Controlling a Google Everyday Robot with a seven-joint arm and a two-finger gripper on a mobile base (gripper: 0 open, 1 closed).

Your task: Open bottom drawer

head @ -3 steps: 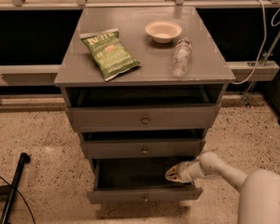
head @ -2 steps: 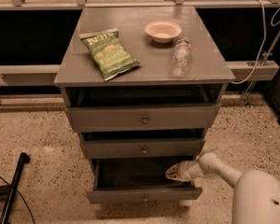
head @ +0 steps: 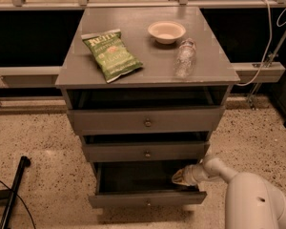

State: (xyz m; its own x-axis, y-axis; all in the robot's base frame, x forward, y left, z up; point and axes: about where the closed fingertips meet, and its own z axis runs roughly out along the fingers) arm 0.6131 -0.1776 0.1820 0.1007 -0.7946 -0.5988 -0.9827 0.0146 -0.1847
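One arm, white and jointed, enters the camera view from the lower right corner and reaches leftward, nearly level, toward the cabinet's base. Its pincer (head: 182, 177) points left and sits at the right end of the dark opening of the bottom drawer (head: 133, 200), just behind the drawer's front. The pincer is together.

The bottom drawer stands pulled well out of the grey cabinet (head: 152, 66), showing its dark inside; its front sits lowest and furthest out.

Counts:
- Three drawers, each with one small round knob at centre: the top drawer (head: 109, 121), the middle drawer (head: 114, 152), which stands slightly out, and the bottom one.
- One green bag of chips (head: 112, 55) on the cabinet top, lying flat at the left.
- One pale bowl (head: 166, 31), upright at the rear.
- One clear plastic bottle (head: 185, 57) on its side, just in front of the bowl.

Against the frame a second earlier, the drawer is out about as far, and the pincer lies at nearly the same place.
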